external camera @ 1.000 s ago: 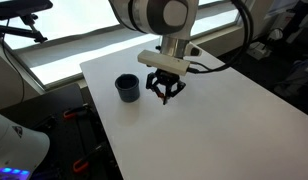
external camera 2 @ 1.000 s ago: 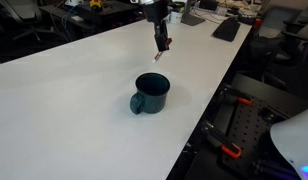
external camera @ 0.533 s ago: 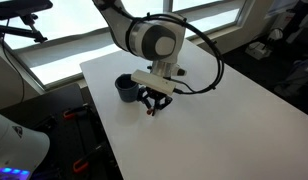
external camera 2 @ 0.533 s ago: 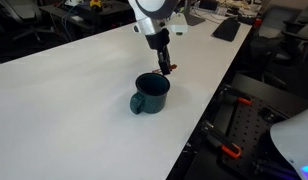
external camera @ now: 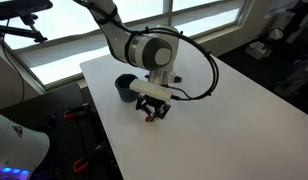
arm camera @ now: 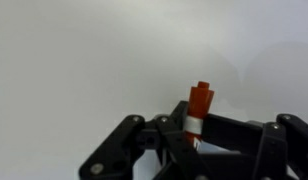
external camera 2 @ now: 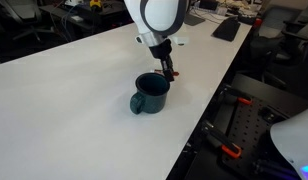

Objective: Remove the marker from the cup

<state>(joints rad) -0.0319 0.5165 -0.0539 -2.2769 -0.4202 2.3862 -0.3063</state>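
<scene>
No legible text, label, brand or number on anything in view.

Probably lab: white worktable (external camera: 244,110), cluttered benches (external camera 2: 89,6) behind, large windows (external camera: 199,10).

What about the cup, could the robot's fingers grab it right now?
Probably not yet. The fingers are shut on the marker, so they are full. The cup stands close beside them with nothing in between.

The gripper (arm camera: 198,138) hides most of the marker (arm camera: 201,100).
</scene>
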